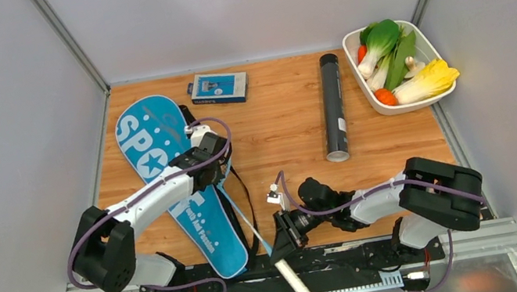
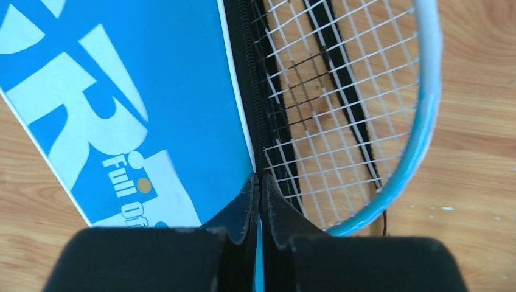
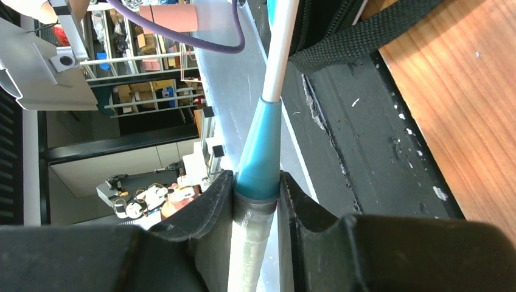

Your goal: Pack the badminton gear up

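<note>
The blue "SPORT" racket cover (image 1: 159, 139) lies flat at the left. My left gripper (image 1: 215, 152) is shut on the cover's open zipper edge (image 2: 260, 179). A light-blue-framed racket (image 2: 420, 121) has its strung head partly inside the cover (image 2: 170, 73). Its shaft runs toward the near edge, and its white handle (image 1: 297, 286) sticks out over the table's front rail. My right gripper (image 1: 285, 238) is shut on that handle at the teal cone (image 3: 258, 176). The long black tube (image 1: 333, 106) lies right of centre. No shuttlecocks or second racket show.
A small blue box (image 1: 218, 87) lies at the back. A white tray (image 1: 424, 39) of vegetables sits at the back right. The cover's black strap (image 1: 246, 196) loops beside the racket shaft. Grey walls close in on both sides.
</note>
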`<state>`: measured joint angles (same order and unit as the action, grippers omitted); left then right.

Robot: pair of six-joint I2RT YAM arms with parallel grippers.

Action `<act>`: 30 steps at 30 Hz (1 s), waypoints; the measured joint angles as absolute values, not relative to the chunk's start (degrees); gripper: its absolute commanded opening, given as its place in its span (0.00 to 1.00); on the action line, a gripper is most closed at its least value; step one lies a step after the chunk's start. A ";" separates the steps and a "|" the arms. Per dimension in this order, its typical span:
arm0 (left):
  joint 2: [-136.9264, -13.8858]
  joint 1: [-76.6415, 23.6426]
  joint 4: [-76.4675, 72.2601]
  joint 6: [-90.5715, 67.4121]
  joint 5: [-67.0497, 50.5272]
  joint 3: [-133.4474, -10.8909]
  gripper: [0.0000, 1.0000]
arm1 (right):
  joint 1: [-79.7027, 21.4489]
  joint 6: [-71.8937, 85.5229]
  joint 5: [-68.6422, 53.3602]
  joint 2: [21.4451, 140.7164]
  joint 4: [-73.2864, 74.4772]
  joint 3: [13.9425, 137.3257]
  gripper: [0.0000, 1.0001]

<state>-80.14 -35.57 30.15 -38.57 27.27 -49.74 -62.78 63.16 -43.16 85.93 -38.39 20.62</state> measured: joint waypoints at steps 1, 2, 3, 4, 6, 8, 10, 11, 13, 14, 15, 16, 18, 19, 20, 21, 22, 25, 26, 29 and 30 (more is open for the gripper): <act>-80.14 -35.46 30.22 -38.50 27.55 -49.50 0.00 | -62.83 63.16 -43.16 85.80 -38.39 20.62 0.00; -80.14 -35.35 30.37 -38.41 27.90 -49.30 0.00 | -62.83 63.18 -43.13 85.62 -38.41 20.62 0.00; -80.14 -35.29 30.57 -38.39 28.23 -49.21 0.00 | -62.83 63.20 -43.11 85.52 -38.39 20.62 0.00; -80.09 -35.27 30.70 -38.28 28.53 -49.21 0.00 | -62.83 63.20 -43.07 85.43 -38.41 20.62 0.00; -79.72 -35.27 31.05 -38.17 28.69 -49.21 0.00 | -62.83 63.33 -43.09 85.32 -38.41 20.62 0.00; -78.85 -35.22 31.55 -37.91 28.82 -49.21 0.00 | -62.83 63.55 -43.18 85.30 -38.54 20.62 0.00; -77.45 -35.20 32.21 -37.06 28.77 -49.17 0.00 | -62.83 64.27 -43.53 85.30 -39.13 20.62 0.00; -76.55 -35.20 32.40 -36.53 28.58 -49.17 0.00 | -62.83 64.73 -43.72 85.38 -39.72 20.62 0.00; -75.00 -35.16 32.58 -35.48 28.03 -49.17 0.00 | -62.83 65.87 -44.29 86.13 -41.47 20.62 0.00; -74.00 -35.16 32.60 -34.72 27.29 -49.08 0.00 | -62.83 66.39 -44.62 86.72 -42.30 20.62 0.00; -73.17 -35.16 32.62 -34.15 26.70 -48.99 0.00 | -62.83 66.94 -44.95 87.46 -43.27 20.62 0.00; -72.31 -35.14 32.53 -33.58 25.76 -48.75 0.00 | -62.83 67.29 -45.28 88.05 -44.18 20.62 0.00; -70.65 -35.18 32.38 -32.51 24.01 -48.10 0.00 | -62.83 67.92 -46.15 88.99 -46.02 20.67 0.00; -69.84 -35.22 32.29 -32.05 23.24 -47.68 0.00 | -62.87 68.40 -46.59 89.43 -46.89 20.73 0.00; -69.08 -35.24 32.29 -31.68 22.52 -47.29 0.00 | -62.94 68.82 -46.78 89.78 -47.68 20.78 0.00; -68.49 -35.27 32.29 -31.42 22.06 -46.96 0.00 | -63.16 69.32 -47.03 90.13 -48.27 20.91 0.00; -68.05 -35.27 32.27 -31.16 21.71 -46.70 0.00 | -63.44 69.67 -47.20 90.39 -48.86 20.95 0.00; -67.02 -35.29 32.01 -30.33 20.99 -46.04 0.00 | -65.04 70.70 -47.68 90.54 -49.89 21.06 0.00; -66.89 -35.29 31.99 -29.98 20.78 -46.00 0.00 | -65.56 70.87 -47.90 90.50 -49.95 21.06 0.00; -66.76 -35.27 31.46 -28.93 19.62 -45.47 0.00 | -65.98 70.74 -48.16 89.69 -48.95 21.04 0.00; -66.67 -35.27 31.03 -28.49 19.11 -45.17 0.00 | -65.98 70.63 -48.16 89.38 -48.60 21.04 0.00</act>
<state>-66.67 -35.27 31.03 -28.49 19.11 -45.17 -65.98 70.63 -48.16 89.38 -48.60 21.04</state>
